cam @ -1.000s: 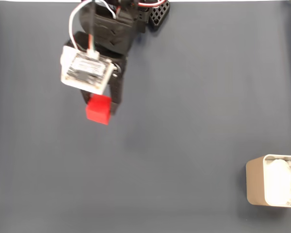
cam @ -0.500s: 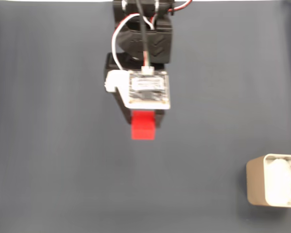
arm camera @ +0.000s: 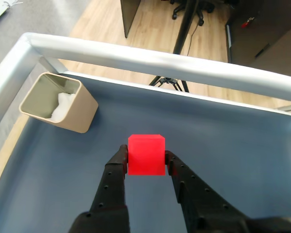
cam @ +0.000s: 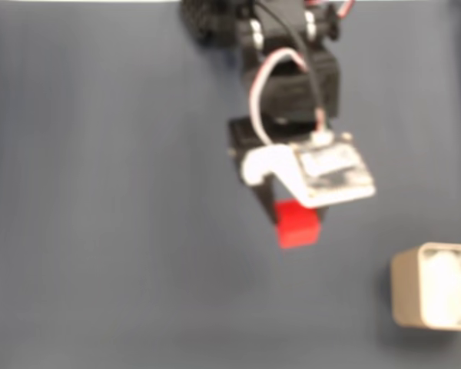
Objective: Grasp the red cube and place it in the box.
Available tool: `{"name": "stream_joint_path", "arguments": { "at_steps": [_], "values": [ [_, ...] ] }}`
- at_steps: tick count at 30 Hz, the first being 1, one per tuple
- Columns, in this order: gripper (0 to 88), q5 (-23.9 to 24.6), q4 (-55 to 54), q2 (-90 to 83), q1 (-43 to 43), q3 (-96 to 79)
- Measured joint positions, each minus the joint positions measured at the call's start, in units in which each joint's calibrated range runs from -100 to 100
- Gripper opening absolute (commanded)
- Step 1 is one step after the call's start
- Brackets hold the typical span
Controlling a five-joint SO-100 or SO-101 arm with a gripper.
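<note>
The red cube (arm camera: 146, 155) is pinched between my gripper's (arm camera: 145, 158) two black fingers and held above the blue-grey mat. In the fixed view the red cube (cam: 297, 224) sticks out below the arm's white camera board, with the gripper (cam: 292, 219) shut on it near the picture's middle. The box (cam: 434, 286), beige with white lining, stands at the lower right edge of the fixed view, well right of and below the cube. In the wrist view the box (arm camera: 59, 103) sits at the upper left, apart from the cube.
A silver metal rail (arm camera: 150, 60) borders the mat's far edge in the wrist view, with wooden floor, a tripod and chair legs beyond. The blue-grey mat (cam: 100, 231) spreads open to the left in the fixed view.
The arm has swung from the left toward the right across the mat, carrying the red cube closer to the box. The grip on the cube is unchanged.
</note>
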State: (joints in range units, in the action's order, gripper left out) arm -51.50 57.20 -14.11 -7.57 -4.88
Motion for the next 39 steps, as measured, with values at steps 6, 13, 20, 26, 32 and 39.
{"name": "stream_joint_path", "arguments": {
  "at_steps": [6,13,20,26,32,39],
  "values": [
    [5.1,0.0,0.0,6.77,-2.97,8.23],
    [4.9,0.0,0.0,13.11,-5.49,15.64],
    [4.4,0.0,-0.16,18.41,-7.94,20.89],
    [4.3,-0.05,-0.64,22.58,-10.16,25.77],
    [4.3,-0.05,-0.64,27.1,-12.17,30.47],
    [4.3,-0.05,-1.11,32.39,-13.8,36.53]
  ]
}}
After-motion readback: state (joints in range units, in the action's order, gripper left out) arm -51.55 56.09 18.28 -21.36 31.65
